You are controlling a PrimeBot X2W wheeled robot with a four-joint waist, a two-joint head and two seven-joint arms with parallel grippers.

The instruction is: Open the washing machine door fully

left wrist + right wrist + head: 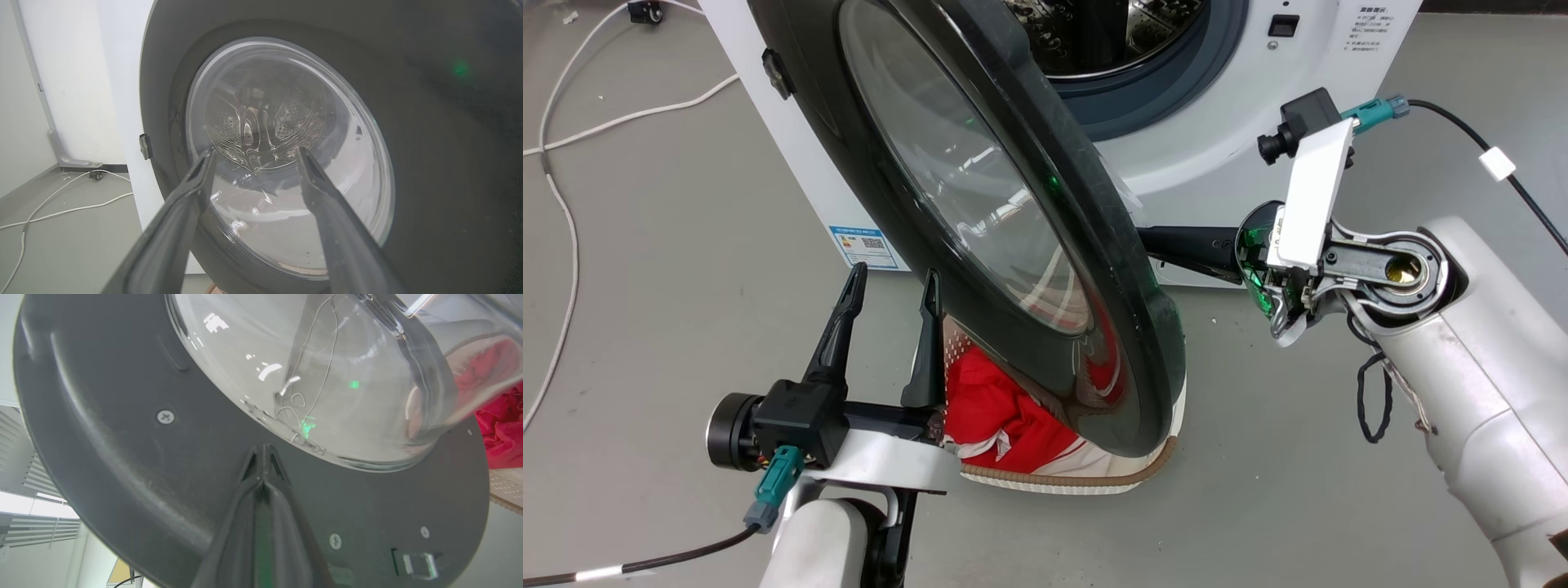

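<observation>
The door (980, 204) stands half open off the machine's (1176, 163) front. The right gripper (263, 453), closed, presses its inner face and should push steadily outward. The left gripper (894, 276), open, must clear the swing.

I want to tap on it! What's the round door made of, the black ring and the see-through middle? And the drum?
The door's black ring looks like glossy plastic: it mirrors the red cloth below. The see-through middle seems thick glass, bulging with bright glints. The drum looks like shiny steel, dotted with small holes.
</observation>
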